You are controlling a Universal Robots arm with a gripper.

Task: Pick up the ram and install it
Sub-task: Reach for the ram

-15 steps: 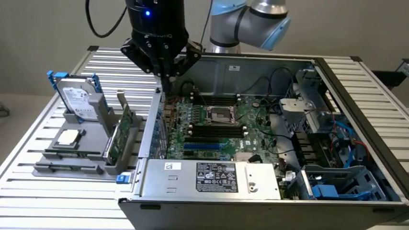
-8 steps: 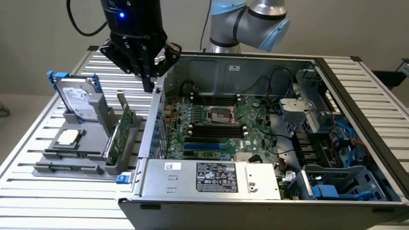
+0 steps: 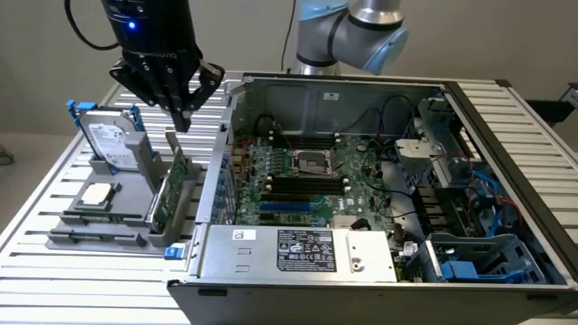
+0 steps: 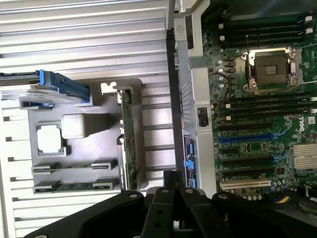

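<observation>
- Jaws pressed together, holding nothing, near the top edge of the upright green card [image 3: 168, 193].
- Ram [image 4: 74, 187] stands on edge in a gray tray [image 4: 99, 144] slot, lower than the jaws and apart from them, untouched.

Plain beige wall [image 3: 243, 34] running across back, taking soft, even light. Table [image 3: 81, 271] with pale metal top stretching wide across scene. Its slats [image 4: 84, 34] lying parallel with dark gaps between, catching diffuse sheen. Pale grey floor [image 3: 20, 169] showing past table edge at exterior view's left. Dark object [image 3: 553, 108] sitting beyond table at exterior view's right, cut off by frame, not identifiable.
</observation>
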